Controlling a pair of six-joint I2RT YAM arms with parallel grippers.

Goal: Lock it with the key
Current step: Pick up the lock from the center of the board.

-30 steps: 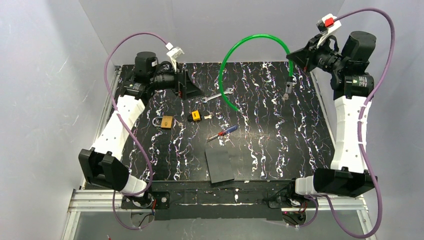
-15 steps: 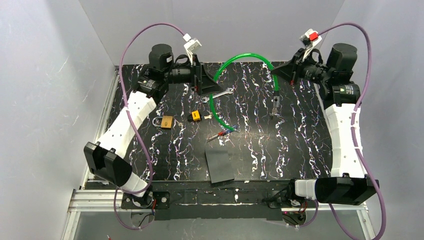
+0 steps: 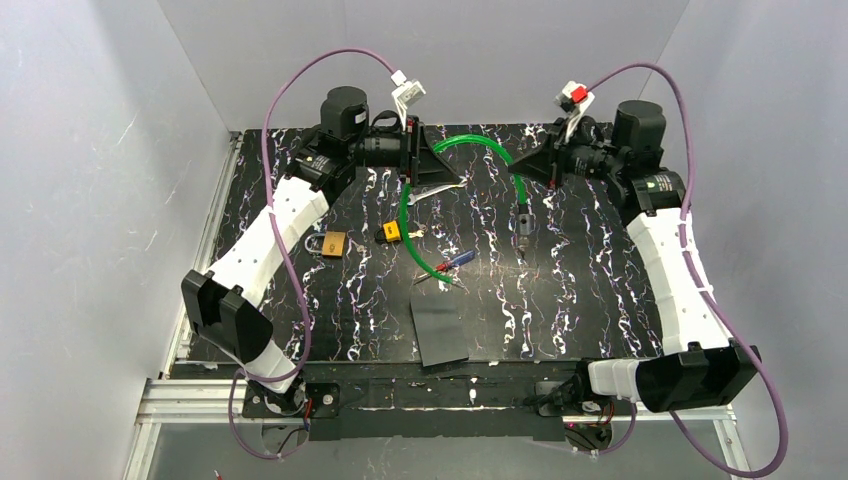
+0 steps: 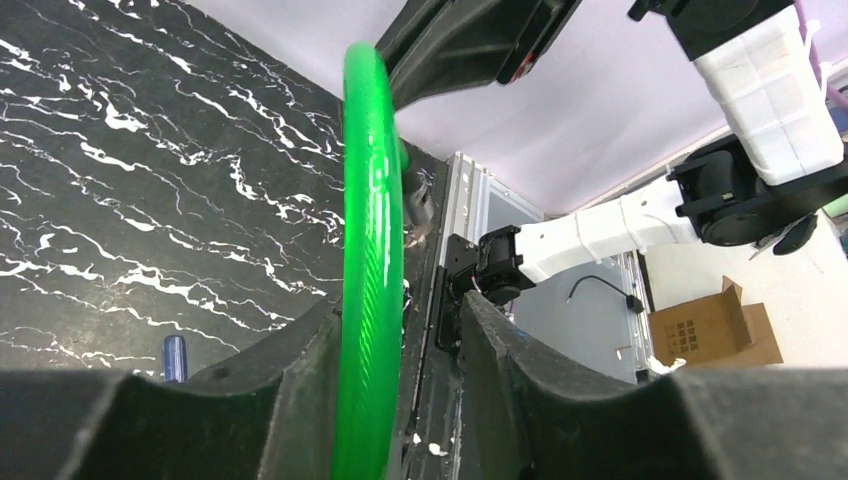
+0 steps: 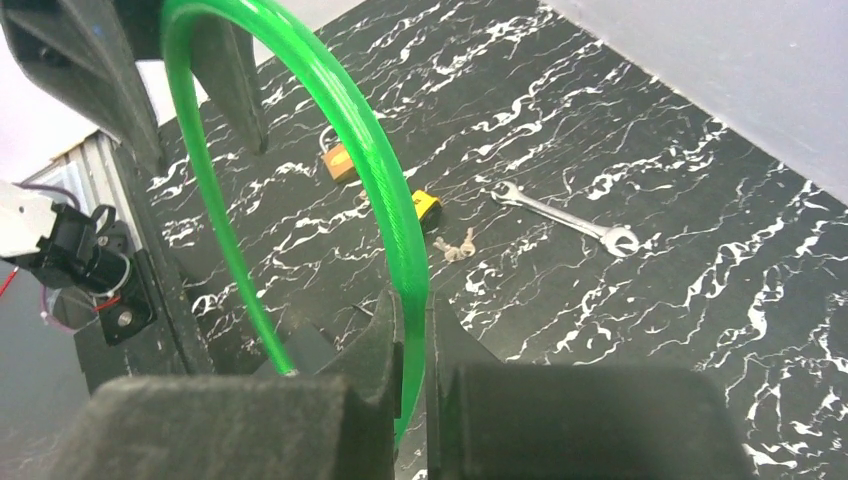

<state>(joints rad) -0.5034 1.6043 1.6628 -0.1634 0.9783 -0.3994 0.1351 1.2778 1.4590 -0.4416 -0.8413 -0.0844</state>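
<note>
The key (image 3: 390, 233) is plain metal and lies on the black marbled mat, right of the brass padlock (image 3: 335, 243). Both also show in the right wrist view, the key (image 5: 428, 207) nearer than the padlock (image 5: 340, 160). Neither gripper is near them. My right gripper (image 3: 515, 170) hovers at the back, shut on a green tube (image 5: 380, 170) pinched between its fingers (image 5: 412, 305). My left gripper (image 3: 440, 172) faces it. The green tube (image 4: 370, 200) runs between the left gripper's (image 4: 400, 310) jaws, against one finger with a gap to the other.
A red-and-blue screwdriver (image 3: 450, 265) lies under the tube's free end. A wrench (image 5: 560, 215) sits at the back, below the left gripper. A black pad (image 3: 440, 330) lies near the front edge. A metal fitting (image 3: 525, 222) hangs below the right gripper.
Both arms swung inward toward the middle, bending the green tube into a tighter loop. The left gripper's jaws came around the tube and narrowed. The right grip is unchanged.
</note>
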